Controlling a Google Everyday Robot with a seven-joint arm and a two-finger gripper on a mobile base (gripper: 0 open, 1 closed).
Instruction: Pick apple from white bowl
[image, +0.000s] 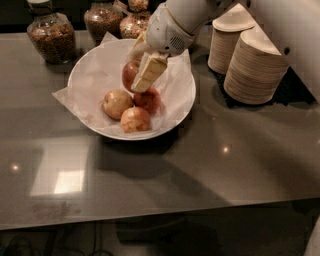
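Observation:
The white bowl (183, 106), lined with crumpled white paper, stands at the back middle of the dark table. My gripper (138, 74) hangs over the bowl's centre, shut on the dark brownish-red apple (129, 75), which it holds raised above the other fruit. A cream finger (148, 73) covers the apple's right side. In the bowl lie a brighter red apple (149, 99) and two pale yellow-pink apples (116, 103) (135, 119).
Three glass jars of brown contents (50, 34) (102, 20) (133, 22) stand behind the bowl. Two stacks of beige paper bowls (228, 39) (255, 66) stand to the right. My white arm crosses the upper right. The table's front edge (150, 216) runs near the bottom.

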